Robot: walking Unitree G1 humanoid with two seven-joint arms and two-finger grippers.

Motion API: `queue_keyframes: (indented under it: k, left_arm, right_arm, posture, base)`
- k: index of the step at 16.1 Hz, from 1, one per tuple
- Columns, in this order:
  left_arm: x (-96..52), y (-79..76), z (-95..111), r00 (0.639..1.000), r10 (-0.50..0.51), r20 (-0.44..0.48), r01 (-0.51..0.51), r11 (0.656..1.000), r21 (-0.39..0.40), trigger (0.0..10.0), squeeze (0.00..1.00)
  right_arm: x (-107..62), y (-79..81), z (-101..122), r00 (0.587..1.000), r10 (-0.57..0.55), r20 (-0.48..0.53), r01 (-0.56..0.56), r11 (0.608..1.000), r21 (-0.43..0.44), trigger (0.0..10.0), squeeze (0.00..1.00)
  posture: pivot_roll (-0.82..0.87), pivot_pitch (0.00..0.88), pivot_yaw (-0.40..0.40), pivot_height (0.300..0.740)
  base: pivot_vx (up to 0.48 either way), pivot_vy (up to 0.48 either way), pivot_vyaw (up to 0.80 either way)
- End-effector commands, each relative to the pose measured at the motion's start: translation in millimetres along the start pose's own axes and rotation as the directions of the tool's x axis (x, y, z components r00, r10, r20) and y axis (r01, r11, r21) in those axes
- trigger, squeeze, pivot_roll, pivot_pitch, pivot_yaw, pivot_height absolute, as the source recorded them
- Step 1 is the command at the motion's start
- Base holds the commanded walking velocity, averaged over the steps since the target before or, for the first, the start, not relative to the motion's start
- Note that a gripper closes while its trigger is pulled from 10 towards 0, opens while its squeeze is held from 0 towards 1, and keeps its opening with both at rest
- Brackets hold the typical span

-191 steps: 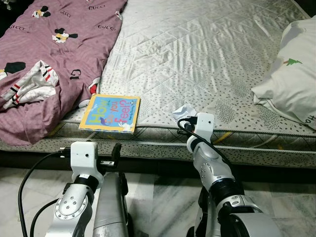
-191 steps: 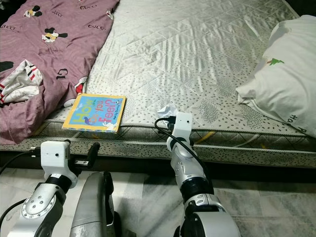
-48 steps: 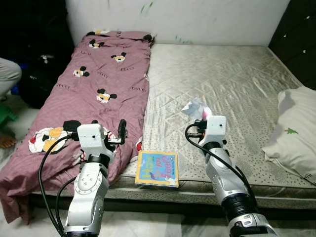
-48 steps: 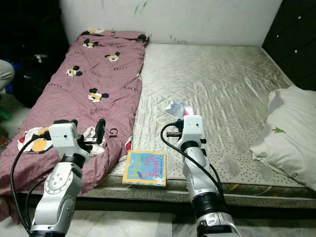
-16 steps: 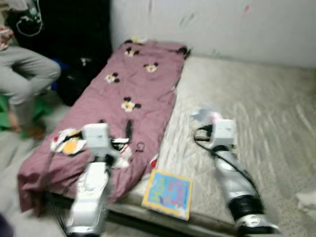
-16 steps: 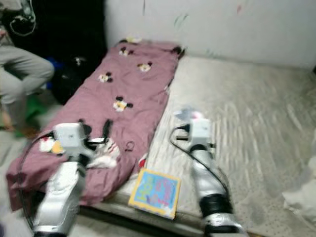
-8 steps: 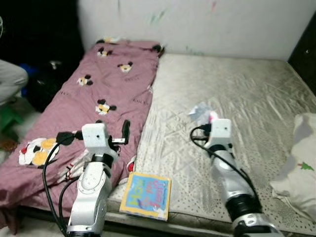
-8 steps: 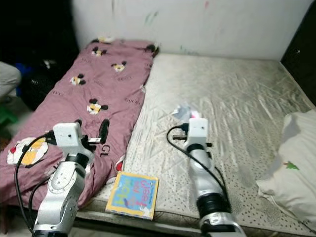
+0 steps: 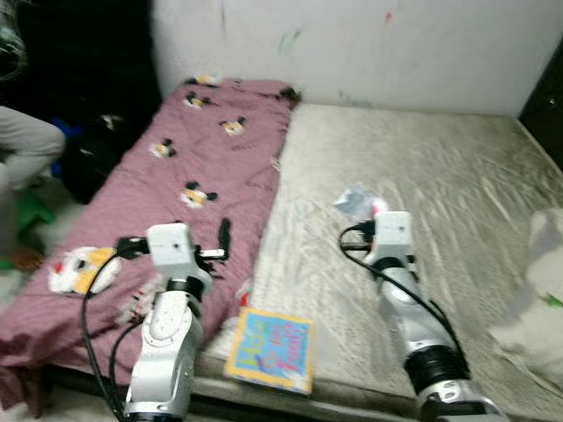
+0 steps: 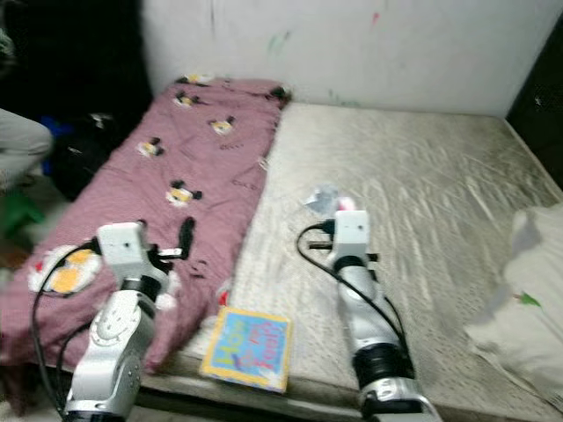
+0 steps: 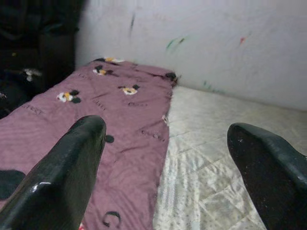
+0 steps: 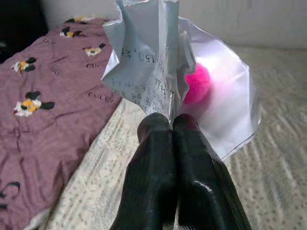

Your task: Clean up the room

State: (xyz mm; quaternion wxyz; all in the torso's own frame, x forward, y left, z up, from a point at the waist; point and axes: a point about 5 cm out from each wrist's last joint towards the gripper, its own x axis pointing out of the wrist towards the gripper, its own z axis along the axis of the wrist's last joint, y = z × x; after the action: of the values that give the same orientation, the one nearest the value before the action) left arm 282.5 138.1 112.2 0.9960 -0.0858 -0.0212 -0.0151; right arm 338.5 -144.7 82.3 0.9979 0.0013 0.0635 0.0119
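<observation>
- While raised over the bed [image 9: 457, 176], the right pincer [image 12: 171, 125] is clamped on a crumpled wrapper [image 12: 153, 62].
- Left pincer [image 11: 168, 153] gapes wide above the maroon blanket [image 9: 167, 176].

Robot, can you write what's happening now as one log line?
right gripper: shut on crumpled wrapper, held above mattress | left gripper: open, empty | book: on mattress edge
</observation>
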Motion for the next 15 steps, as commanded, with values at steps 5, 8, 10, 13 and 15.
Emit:
queue_keyframes:
  k: [5,8,10,13,15]
  left_arm:
    - [-12.0,24.9,-6.3,0.997,0.076,-0.027,-0.075,0.996,0.051,10.0,0.0]
    - [-16.3,34.3,-10.3,0.994,0.106,-0.031,-0.104,0.992,0.071,10.0,0.0]
    - [-21.2,43.2,-16.6,0.99,0.136,-0.044,-0.132,0.988,0.076,10.0,0.0]
    - [-22.4,49.2,-21.6,0.987,0.153,-0.054,-0.147,0.985,0.096,10.0,0.0]
    - [-15.3,45.3,-21.8,0.99,0.131,-0.053,-0.125,0.987,0.102,10.0,0.0]
  right_arm:
    - [-6.9,1.0,1.8,0.999,0.025,0.03,-0.025,1.0,-0.008,10.0,0.0]
    - [-12.9,-7.2,-1.9,0.999,0.009,0.036,-0.009,1.0,-0.01,10.0,0.0]
    - [-19.3,-12.5,-3.7,0.999,0.014,0.052,-0.012,0.999,-0.034,10.0,0.0]
    - [-28.6,-20.3,-5.9,0.998,0.012,0.067,-0.007,0.997,-0.074,10.0,0.0]
    - [-29.2,-25.8,-2.0,0.996,-0.016,0.089,0.023,0.996,-0.085,10.0,0.0]
  posture:
    - [0.03,0.0,0.004,0.74]
    - [0.03,0.0,0.005,0.74]
    - [0.03,0.0,0.002,0.74]
    - [0.01,0.0,0.023,0.74]
    - [-0.01,0.0,0.043,0.74]
  base:
    - [0.0,0.48,0.0]
    - [0.0,0.089,0.0]
    - [0.0,0.0,0.0]
    - [0.0,0.0,0.0]
    - [0.0,0.0,0.0]
